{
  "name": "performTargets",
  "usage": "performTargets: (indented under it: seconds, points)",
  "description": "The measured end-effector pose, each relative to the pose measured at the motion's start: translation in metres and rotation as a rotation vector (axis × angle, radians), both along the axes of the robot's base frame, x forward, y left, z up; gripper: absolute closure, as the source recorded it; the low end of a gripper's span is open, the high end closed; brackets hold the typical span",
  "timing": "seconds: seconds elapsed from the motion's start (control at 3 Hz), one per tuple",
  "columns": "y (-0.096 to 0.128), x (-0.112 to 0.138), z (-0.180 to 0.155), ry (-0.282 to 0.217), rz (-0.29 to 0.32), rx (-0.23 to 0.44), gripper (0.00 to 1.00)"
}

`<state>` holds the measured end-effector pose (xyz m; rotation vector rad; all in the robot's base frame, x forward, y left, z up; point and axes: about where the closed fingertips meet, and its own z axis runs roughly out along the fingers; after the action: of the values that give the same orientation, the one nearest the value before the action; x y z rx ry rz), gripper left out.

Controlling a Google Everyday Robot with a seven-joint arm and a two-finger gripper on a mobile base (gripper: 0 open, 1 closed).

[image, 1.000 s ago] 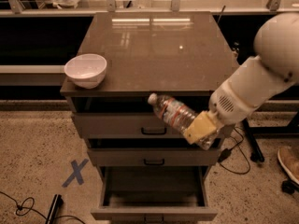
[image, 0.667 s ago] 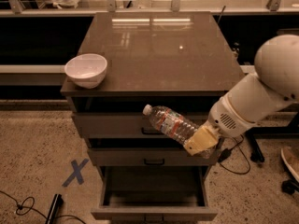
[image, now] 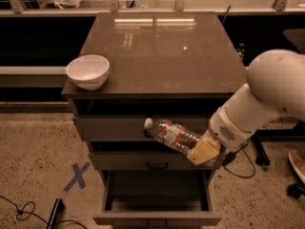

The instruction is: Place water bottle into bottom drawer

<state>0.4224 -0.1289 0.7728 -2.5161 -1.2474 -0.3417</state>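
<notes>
You are looking at one water bottle (image: 171, 133), one white bowl (image: 87, 71), three drawers and one gripper (image: 202, 151). The bottle is clear and crinkled, with a white cap and a reddish band around the middle. It lies tilted, cap to the upper left, base to the lower right. It hangs in the air at the centre of the frame, in front of the two upper drawer fronts and above the bottom drawer (image: 157, 218), which stands pulled open at lower centre. Your gripper, right of centre, is pinching the bottle's base end. The bowl sits at the left edge of the cabinet top (image: 162, 51). One blue X (image: 76, 176) marks the floor at lower left.
</notes>
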Motion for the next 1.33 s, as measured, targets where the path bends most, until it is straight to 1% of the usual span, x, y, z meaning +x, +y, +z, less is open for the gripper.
performTargets:
  seconds: [0.33, 0.67, 1.0, 1.33]
  points:
    - [0.0, -0.007, -0.043, -0.028, 0.074, -0.003, 1.0]
    - [-0.011, -0.006, -0.064, -0.044, 0.16, -0.041, 1.0]
    - [-0.012, -0.005, -0.066, -0.048, 0.172, -0.046, 1.0]
    - [-0.013, 0.001, -0.086, -0.067, 0.181, -0.047, 1.0]
